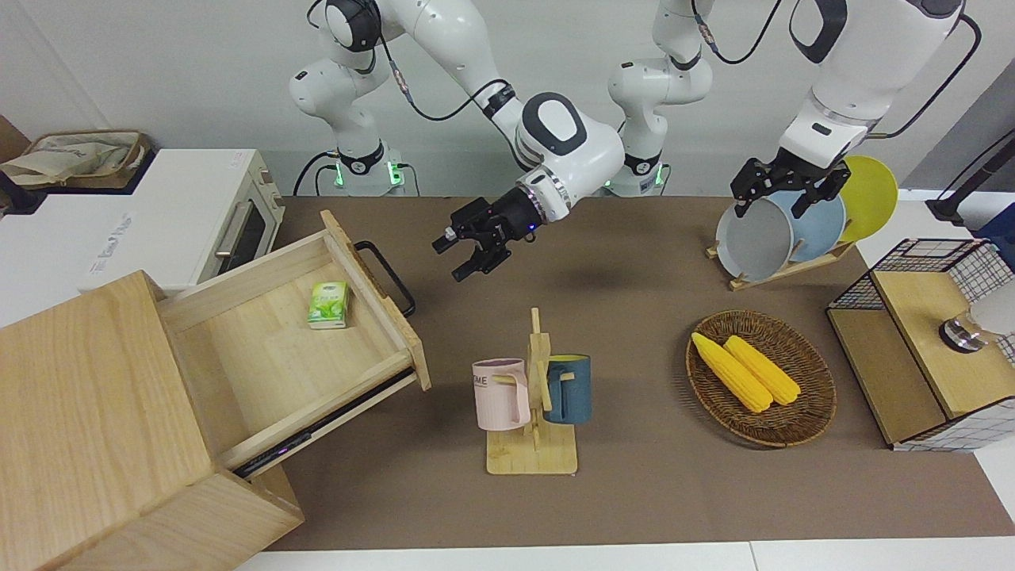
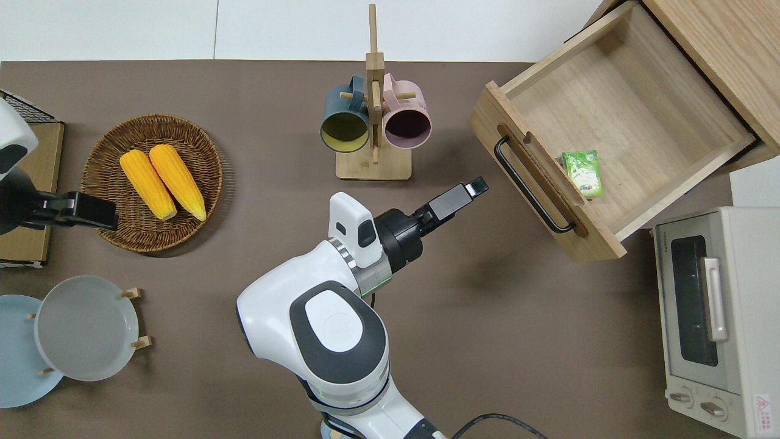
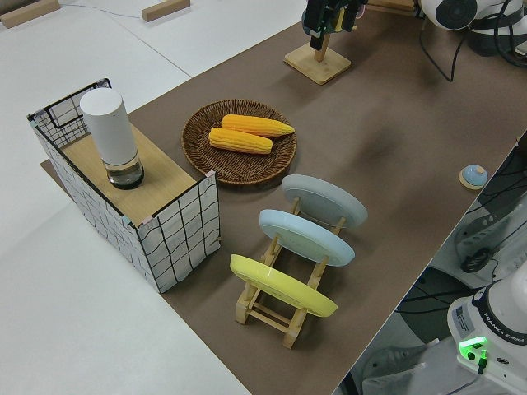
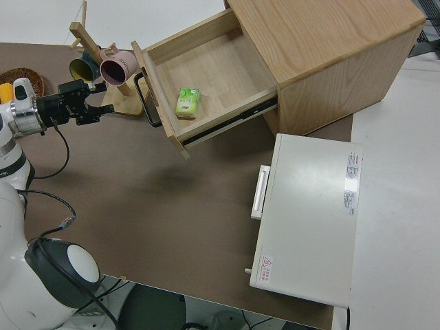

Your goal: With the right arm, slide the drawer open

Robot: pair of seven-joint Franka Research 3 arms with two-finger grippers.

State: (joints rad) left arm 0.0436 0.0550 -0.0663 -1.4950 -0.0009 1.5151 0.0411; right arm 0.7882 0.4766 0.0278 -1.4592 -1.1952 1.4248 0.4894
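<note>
From my left-side camera I see a wire-mesh cabinet [image 3: 132, 206] with a white cylinder [image 3: 111, 136] standing on its wooden top. Beside it a wicker basket [image 3: 239, 144] holds two corn cobs [image 3: 247, 133] lying side by side. A wooden rack [image 3: 284, 309] carries three plates on edge: yellow [image 3: 280, 285], pale blue [image 3: 306, 236], grey-blue [image 3: 324, 200]. At the top edge a gripper [image 3: 329, 16] hangs over a wooden stand [image 3: 318, 62].
</note>
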